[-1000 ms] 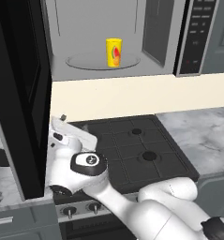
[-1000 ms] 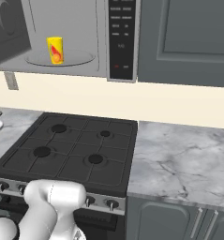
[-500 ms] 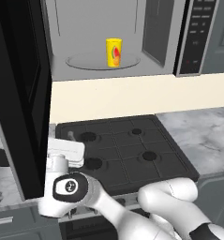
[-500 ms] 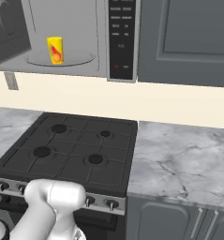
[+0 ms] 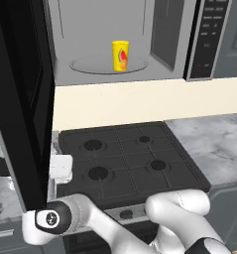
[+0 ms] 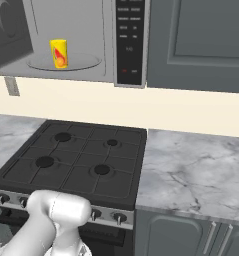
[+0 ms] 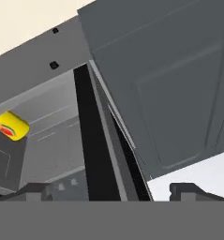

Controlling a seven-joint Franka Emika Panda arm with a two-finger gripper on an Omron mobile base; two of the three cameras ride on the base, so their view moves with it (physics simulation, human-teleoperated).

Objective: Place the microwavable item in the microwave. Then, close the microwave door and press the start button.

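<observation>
Left base view. The yellow cup stands upright on the round turntable inside the open microwave, so the placing step looks done. The black glass door hangs wide open at the left and hides the hand behind its lower edge; the white arm reaches under it from the lower right. The door should be stiff and hinged, light to swing, and smooth enough to slip under contact. In my judgement it is best pushed flat on its outer face near the free edge, not gripped. The stove lies below.

Right base view. The cup sits well apart from the dark button panel, whose labels are too small to read, so I cannot tell which one is the start button. The door is cut off at the left edge. A marble surface adjoins the stove.

Hand view. Two dark fingers stand apart with nothing between them, the gripper thus open. The door's edge runs up the middle, with the cup seen past it, tilted by the camera's roll. A grey cabinet door lies to the right.
</observation>
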